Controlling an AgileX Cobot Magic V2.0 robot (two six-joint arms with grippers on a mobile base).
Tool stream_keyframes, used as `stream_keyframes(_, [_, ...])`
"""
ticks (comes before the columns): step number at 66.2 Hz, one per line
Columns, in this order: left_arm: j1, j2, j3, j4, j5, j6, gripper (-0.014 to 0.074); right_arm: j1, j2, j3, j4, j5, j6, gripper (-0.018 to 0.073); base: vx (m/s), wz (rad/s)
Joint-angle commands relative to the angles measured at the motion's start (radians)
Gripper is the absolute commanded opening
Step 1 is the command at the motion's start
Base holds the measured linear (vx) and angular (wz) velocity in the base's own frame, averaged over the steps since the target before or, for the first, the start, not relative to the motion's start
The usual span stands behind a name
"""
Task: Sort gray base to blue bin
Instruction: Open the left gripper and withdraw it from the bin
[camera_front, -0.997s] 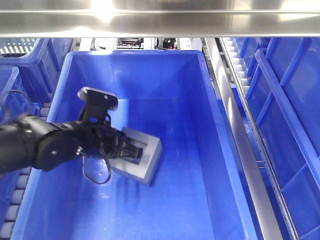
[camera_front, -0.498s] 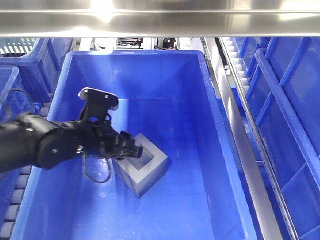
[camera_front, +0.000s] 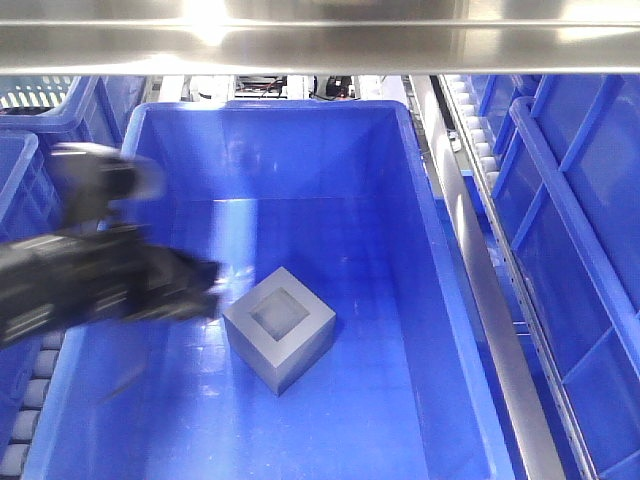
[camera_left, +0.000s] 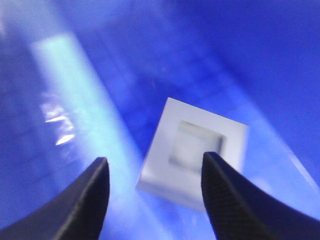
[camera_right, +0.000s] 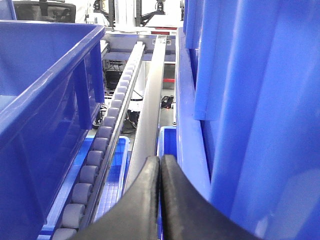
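Blue bin (camera_front: 400, 180) holding gray base (camera_front: 279, 328) flat on floor, recess up. Left gripper (camera_left: 155, 200) just beside base on its left, jaws apart, gripping nothing; base straight ahead between fingertips in wrist view. No long axis: cube. Right gripper (camera_right: 160, 172) closed, outside bin, farther off.

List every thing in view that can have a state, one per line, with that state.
Gray base: released, resting flat on the bin floor, recess facing up.
Blue bin: open-topped, holding only the gray base.
Left gripper: jaws open, empty, apart from the base, blurred in the front view.
Right gripper: jaws shut, empty, outside the bin beside the roller track.
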Motion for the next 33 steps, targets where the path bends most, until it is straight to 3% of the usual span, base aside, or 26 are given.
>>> stream_keyframes(1, [-0.008,-0.133,0.031,0.002,-0.041,-0.006,0.0398,-0.005,-0.011,0.014,-0.011,-0.078,-0.005,-0.0009,0.0,0.0])
stream_keyframes(33, [-0.008,-0.818,0.304,0.007,0.119,0.019,0.0398,-0.005,-0.011,0.014,-0.011,-0.078,-0.005,-0.0009,0.0,0.0])
